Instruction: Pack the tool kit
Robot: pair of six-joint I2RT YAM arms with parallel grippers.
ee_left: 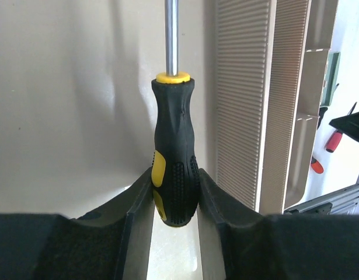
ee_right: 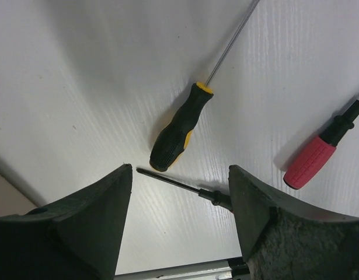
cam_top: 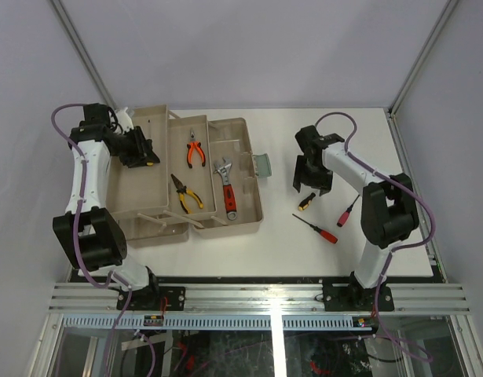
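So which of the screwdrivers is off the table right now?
The black-and-yellow screwdriver gripped in the left jaws, above the toolbox. Its twin and both red-handled ones lie on the table.

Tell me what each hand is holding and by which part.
Left hand grips a screwdriver by the lower handle. Right hand holds nothing.

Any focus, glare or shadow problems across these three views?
Top view: evenly lit and sharp, with soft shadows beside the right arm. Left wrist: held screwdriver sharp, left gripper dark and soft. Right wrist: right gripper blurred near the lens, red screwdriver crisp, mild sheen on the table.
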